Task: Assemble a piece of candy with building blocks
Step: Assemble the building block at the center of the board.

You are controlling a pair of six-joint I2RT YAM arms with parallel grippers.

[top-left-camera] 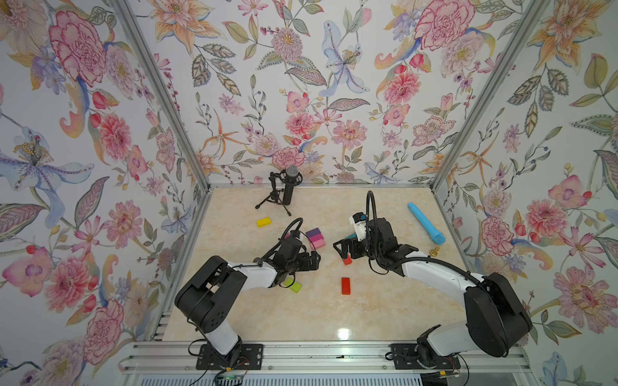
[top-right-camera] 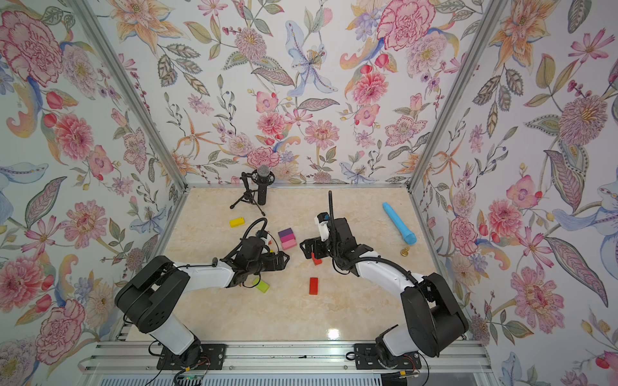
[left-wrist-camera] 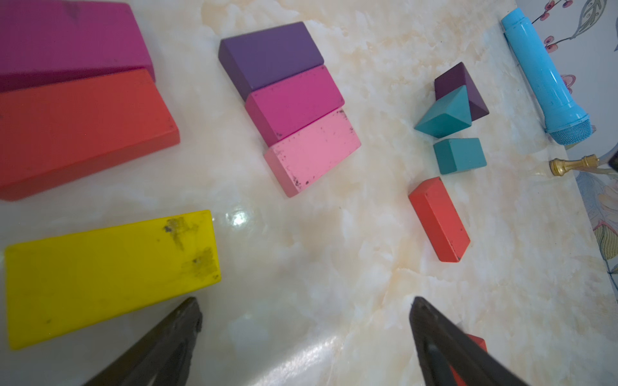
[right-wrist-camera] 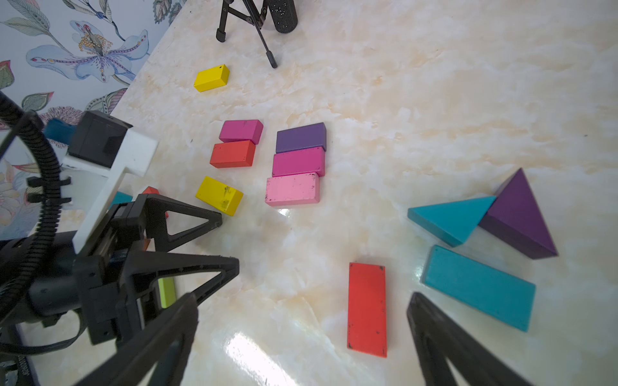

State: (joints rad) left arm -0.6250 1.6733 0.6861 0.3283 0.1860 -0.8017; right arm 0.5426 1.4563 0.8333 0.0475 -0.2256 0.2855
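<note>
Mid-table, I see purple brick [right-wrist-camera: 301,137], magenta brick [right-wrist-camera: 298,161] and pink brick [right-wrist-camera: 292,188] flat in a touching row. Teal triangle [right-wrist-camera: 449,219] touches purple triangle [right-wrist-camera: 518,207] off to one side, teal brick [right-wrist-camera: 478,287] just beside them, red brick [right-wrist-camera: 367,309] near. Left gripper [left-wrist-camera: 306,310] and right gripper [right-wrist-camera: 302,300] face each other low over the table [top-left-camera: 368,300], both jaws wide, holding nothing.

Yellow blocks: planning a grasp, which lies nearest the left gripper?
The scuffed yellow block, right beside the left gripper; the clean yellow block lies by the microphone.
</note>
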